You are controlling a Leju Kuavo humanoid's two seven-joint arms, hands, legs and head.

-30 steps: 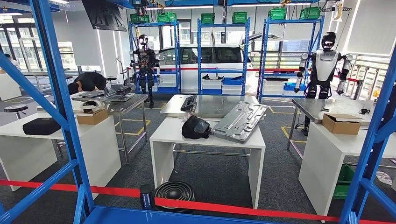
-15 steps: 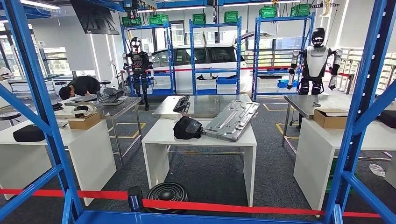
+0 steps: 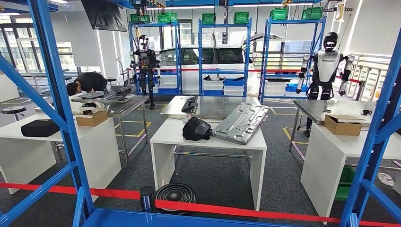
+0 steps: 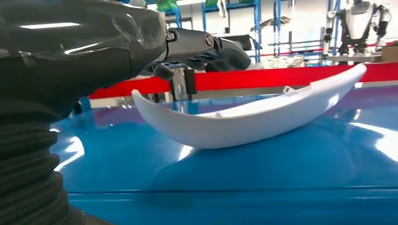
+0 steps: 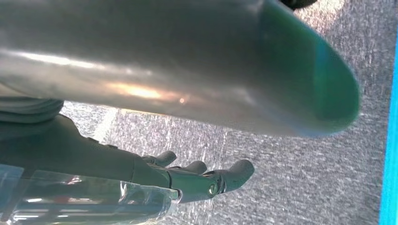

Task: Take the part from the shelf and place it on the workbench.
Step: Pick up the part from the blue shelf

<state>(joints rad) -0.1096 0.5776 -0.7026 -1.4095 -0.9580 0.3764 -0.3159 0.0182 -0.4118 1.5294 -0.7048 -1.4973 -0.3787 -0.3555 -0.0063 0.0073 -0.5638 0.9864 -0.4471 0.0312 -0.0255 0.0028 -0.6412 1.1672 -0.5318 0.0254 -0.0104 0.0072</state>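
Blue steel shelf, glossy deck, with the robot standing at it; beyond the shelf's uprights, across the red barrier tape, stands a white workbench carrying a grey ribbed metal panel and a black bag.

Part: long white curved plastic trim piece, crescent-shaped, lying on the shelf deck, belly down, both tips raised clear of the surface. Small moulded tabs along its inner edge.

Left hand: poised above the part's nearer tip, not touching; fingers extended and apart, holding nothing.

Right hand: hanging over grey carpet, fingers loosely spread, empty.

Judgement on handling: thin-walled shell, likely light and fairly stiff, though it may flex along its length. Smooth, so slippery; resting on its curve, it could rock or slide on the glossy deck. Best hold looks near mid-span, across the rim.
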